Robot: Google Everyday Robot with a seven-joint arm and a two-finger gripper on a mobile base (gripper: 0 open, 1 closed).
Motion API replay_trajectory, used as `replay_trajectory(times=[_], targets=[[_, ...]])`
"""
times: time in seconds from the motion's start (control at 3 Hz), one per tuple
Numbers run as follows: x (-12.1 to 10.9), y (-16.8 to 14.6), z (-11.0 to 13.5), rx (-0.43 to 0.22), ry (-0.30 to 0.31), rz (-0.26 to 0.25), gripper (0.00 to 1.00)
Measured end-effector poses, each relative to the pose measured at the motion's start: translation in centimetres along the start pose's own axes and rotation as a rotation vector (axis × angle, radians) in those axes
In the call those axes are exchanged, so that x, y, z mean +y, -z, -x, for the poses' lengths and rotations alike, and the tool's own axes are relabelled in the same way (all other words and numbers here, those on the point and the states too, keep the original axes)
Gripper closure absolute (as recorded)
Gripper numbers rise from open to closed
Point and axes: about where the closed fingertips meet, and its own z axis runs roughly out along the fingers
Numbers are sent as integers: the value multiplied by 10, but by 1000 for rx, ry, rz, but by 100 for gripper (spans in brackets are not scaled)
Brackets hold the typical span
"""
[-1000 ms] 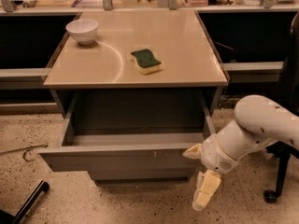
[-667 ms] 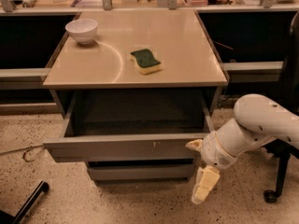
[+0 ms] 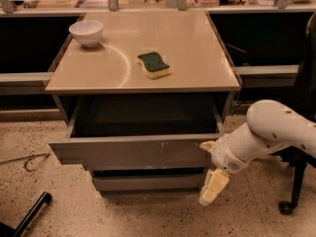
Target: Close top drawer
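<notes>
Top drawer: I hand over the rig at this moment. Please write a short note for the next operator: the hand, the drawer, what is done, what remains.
Hand: open, holding nothing, low at the right end of the top drawer front. Its upper finger seems to lie against that front.
Top drawer: partly pulled out, standing well forward of the slimmer drawer front below it.
Done: the hand is in place to push.
Left: push the front in until it is fully closed, then draw the hand back.
The white bowl and the sponge on the cabinet top are not in the way.
</notes>
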Motion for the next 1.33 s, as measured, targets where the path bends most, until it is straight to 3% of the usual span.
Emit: replay_trajectory(times=[0.33,0.67,1.0,1.33], targets=[[-5,-4,3,-5,8,2,0],[-17,-16,19,-20,50,37,0],[-42,-29,59,-39,122,72,0],[-87,-44,117,-89,233,72,0]])
